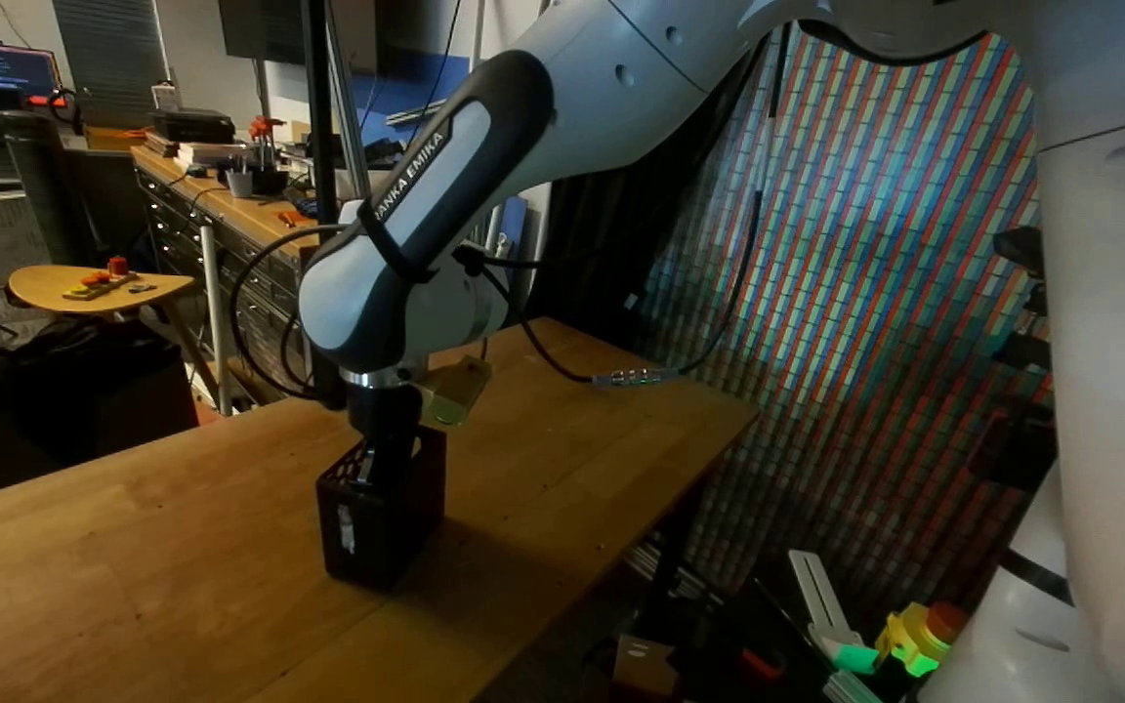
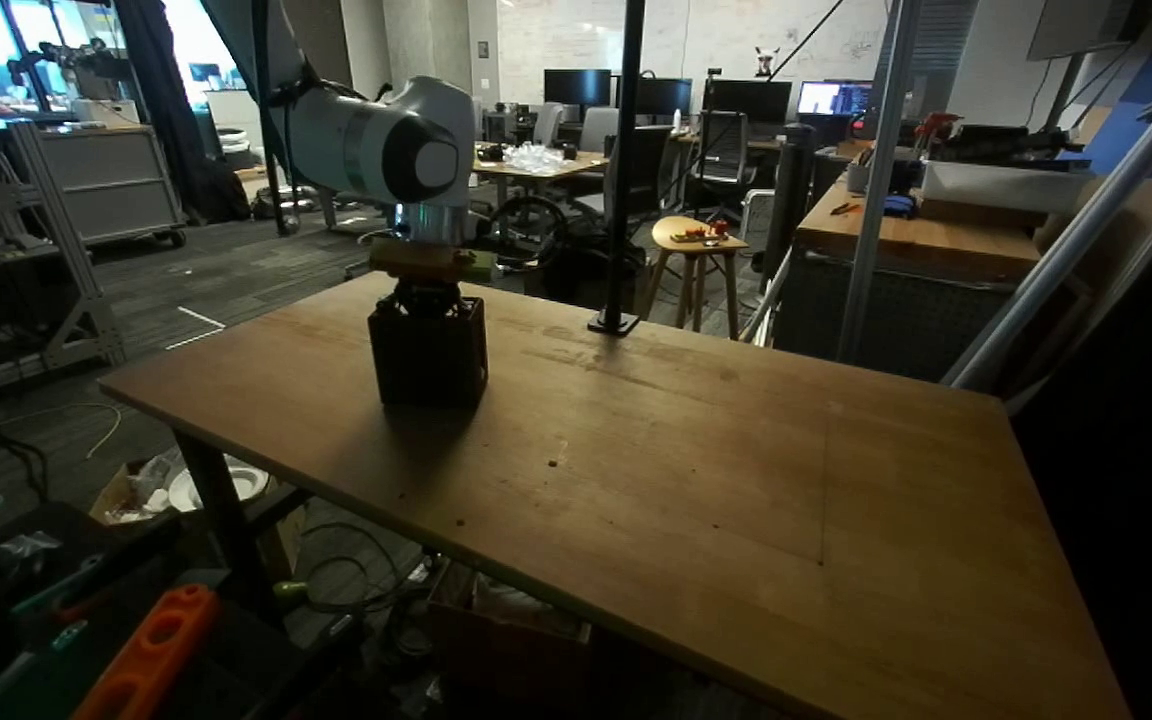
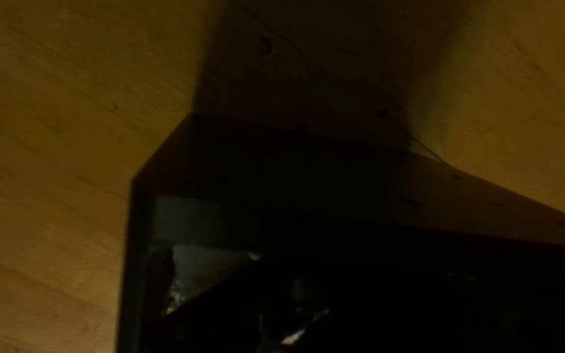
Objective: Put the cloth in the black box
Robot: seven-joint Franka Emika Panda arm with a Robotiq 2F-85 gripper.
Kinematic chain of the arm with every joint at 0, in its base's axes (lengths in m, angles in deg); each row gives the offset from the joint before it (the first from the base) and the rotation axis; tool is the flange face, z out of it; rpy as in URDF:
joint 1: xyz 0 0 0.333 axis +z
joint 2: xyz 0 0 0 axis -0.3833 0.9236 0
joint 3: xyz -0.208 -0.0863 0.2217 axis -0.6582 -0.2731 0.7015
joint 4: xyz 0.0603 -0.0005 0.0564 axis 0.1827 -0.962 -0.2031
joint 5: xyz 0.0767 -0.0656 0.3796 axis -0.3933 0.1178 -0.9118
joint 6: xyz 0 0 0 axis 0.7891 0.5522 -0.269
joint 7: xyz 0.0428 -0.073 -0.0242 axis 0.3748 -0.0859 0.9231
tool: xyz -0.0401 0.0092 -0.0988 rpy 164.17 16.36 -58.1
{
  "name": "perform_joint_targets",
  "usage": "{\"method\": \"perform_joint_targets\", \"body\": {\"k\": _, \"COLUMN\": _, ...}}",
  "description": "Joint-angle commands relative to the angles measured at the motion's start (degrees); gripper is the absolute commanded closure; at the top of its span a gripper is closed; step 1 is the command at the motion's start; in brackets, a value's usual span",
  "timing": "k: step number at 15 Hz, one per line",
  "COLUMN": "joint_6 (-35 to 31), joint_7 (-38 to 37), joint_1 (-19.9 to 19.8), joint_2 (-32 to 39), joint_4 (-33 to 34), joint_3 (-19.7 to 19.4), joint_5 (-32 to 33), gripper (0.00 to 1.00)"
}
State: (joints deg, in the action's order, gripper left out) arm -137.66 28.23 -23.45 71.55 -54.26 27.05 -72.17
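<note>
The black box (image 1: 367,532) stands upright on the wooden table; it also shows in an exterior view (image 2: 431,355) and in the wrist view (image 3: 189,220). My gripper (image 1: 382,459) points down into its open top, with the fingertips hidden inside the walls; its upper part also shows in an exterior view (image 2: 426,298). The wrist view is very dark round the jaws, so I cannot tell whether they are open or shut. A greyish patch (image 3: 204,267) shows inside the box; I cannot tell whether it is the cloth. No cloth is clearly visible in any view.
The wooden table (image 2: 736,450) carries the box near one end. A black post (image 2: 621,200) rises from the table's far edge. A cable (image 1: 543,351) hangs from the arm. A stool (image 1: 99,288) and a workbench (image 1: 230,210) stand beyond the table.
</note>
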Motion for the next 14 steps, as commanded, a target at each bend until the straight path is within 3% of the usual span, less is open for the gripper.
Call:
{"method": "perform_joint_targets", "body": {"k": 1, "joint_6": 1.6, "joint_7": 4.6, "joint_1": -1.6, "joint_2": 7.0, "joint_4": 3.1, "joint_3": 2.8, "joint_5": -3.5, "gripper": 0.99}}
{"method": "perform_joint_targets", "body": {"k": 4, "joint_6": 5.6, "joint_7": 6.4, "joint_1": -1.5, "joint_2": 9.9, "joint_4": 3.6, "joint_3": 4.1, "joint_5": -5.9, "gripper": 0.99}}
{"method": "perform_joint_targets", "body": {"k": 6, "joint_6": 7.0, "joint_7": 4.9, "joint_1": -1.1, "joint_2": 8.1, "joint_4": 3.3, "joint_3": 3.5, "joint_5": -6.4, "gripper": 0.99}}
{"method": "perform_joint_targets", "body": {"k": 14, "joint_6": 7.0, "joint_7": -5.8, "joint_1": 0.1, "joint_2": -5.2, "joint_4": -0.9, "joint_3": -0.2, "joint_5": -2.7, "gripper": 0.99}}
